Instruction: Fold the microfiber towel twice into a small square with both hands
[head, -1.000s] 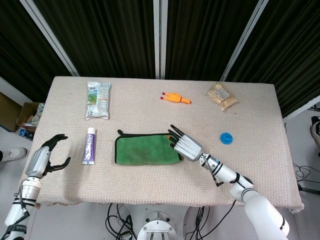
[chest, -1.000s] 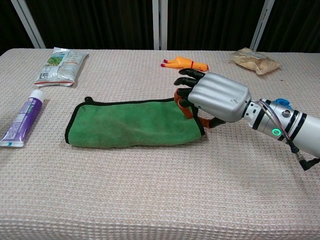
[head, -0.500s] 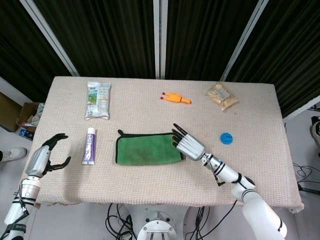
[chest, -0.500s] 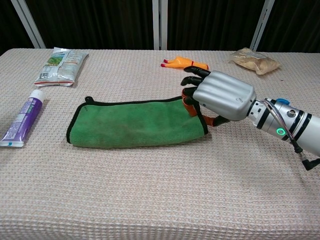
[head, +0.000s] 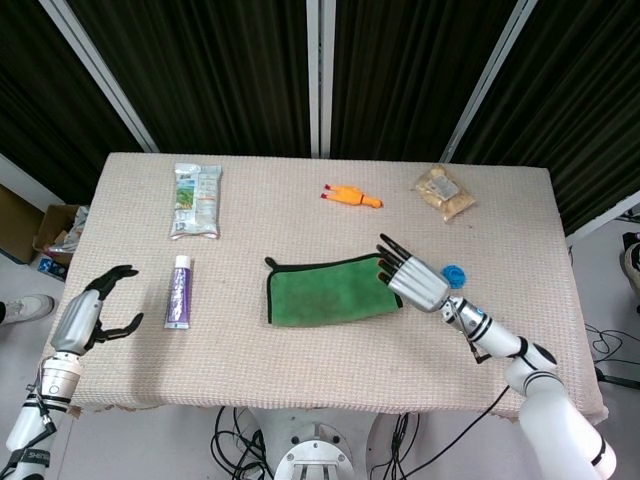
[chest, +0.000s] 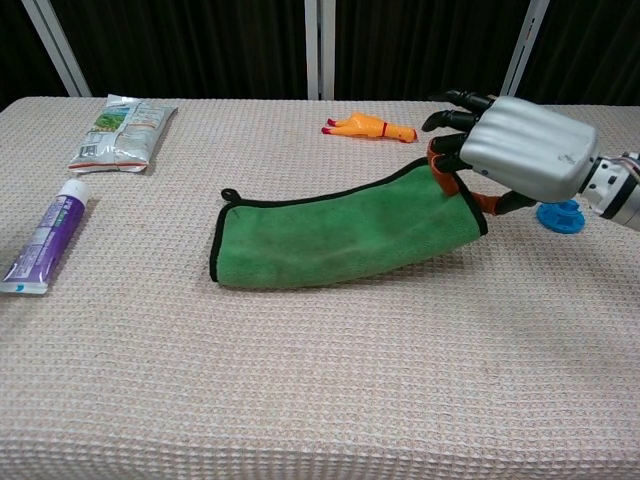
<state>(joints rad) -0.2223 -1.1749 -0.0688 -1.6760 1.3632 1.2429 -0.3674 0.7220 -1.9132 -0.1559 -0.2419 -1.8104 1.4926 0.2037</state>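
Note:
The green microfiber towel (head: 325, 290) (chest: 330, 238), folded into a long strip with black trim, lies across the middle of the table. My right hand (head: 412, 279) (chest: 510, 148) pinches the towel's right end and holds that end slightly raised off the cloth. My left hand (head: 92, 312) hovers at the table's left front edge with its fingers apart and holds nothing; only the head view shows it.
A purple tube (head: 179, 291) (chest: 43, 240) lies left of the towel, a snack packet (head: 196, 199) (chest: 122, 132) behind it. An orange rubber chicken (head: 351, 196) (chest: 370, 127) and a bag of snacks (head: 445, 192) sit at the back. A blue cap (head: 455, 275) (chest: 560, 213) rests by my right hand.
My right hand has dragged the towel to the right by its right end and lifted that end. The left hand has not moved.

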